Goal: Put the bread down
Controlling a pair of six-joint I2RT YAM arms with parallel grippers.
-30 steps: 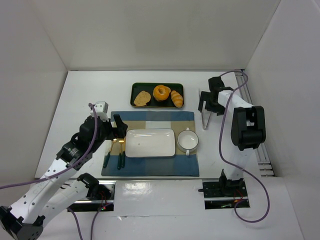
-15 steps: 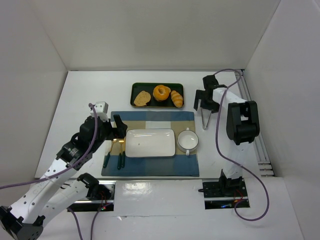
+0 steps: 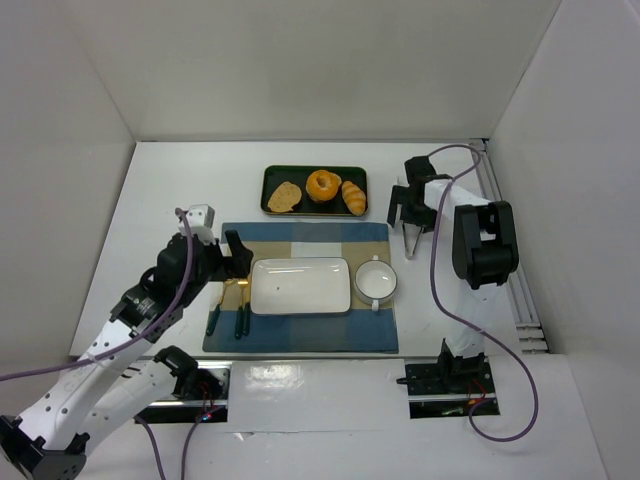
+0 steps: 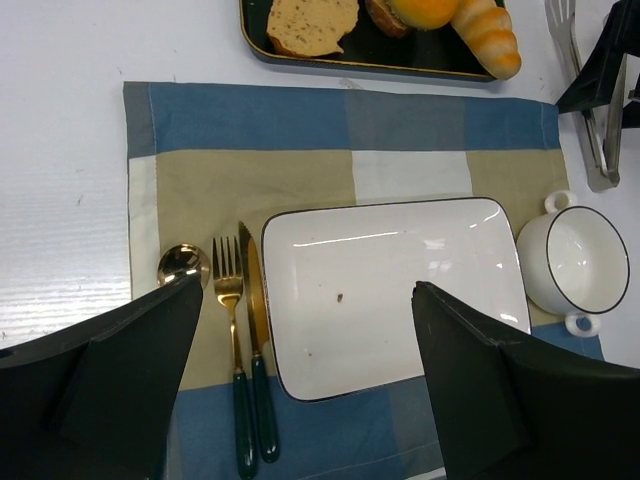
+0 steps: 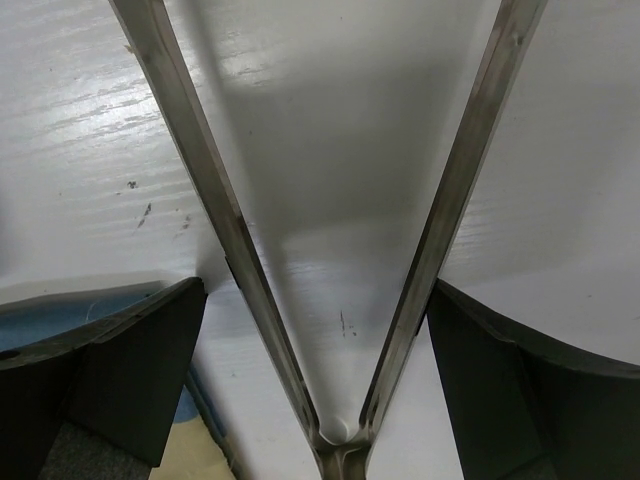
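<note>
Bread (image 3: 323, 185) on dark tray (image 3: 274, 172), middle spot, between toast (image 3: 285, 196) and roll (image 3: 353, 196) (nothing gripping it). My right gripper (image 3: 410, 208) near tray's right end, jaws wide around tongs, not yet pinching them (image 5: 215, 200), both tong arms between finger pads. My left gripper (image 4: 308, 290) spread, empty, above white plate (image 4: 400, 260).
</note>
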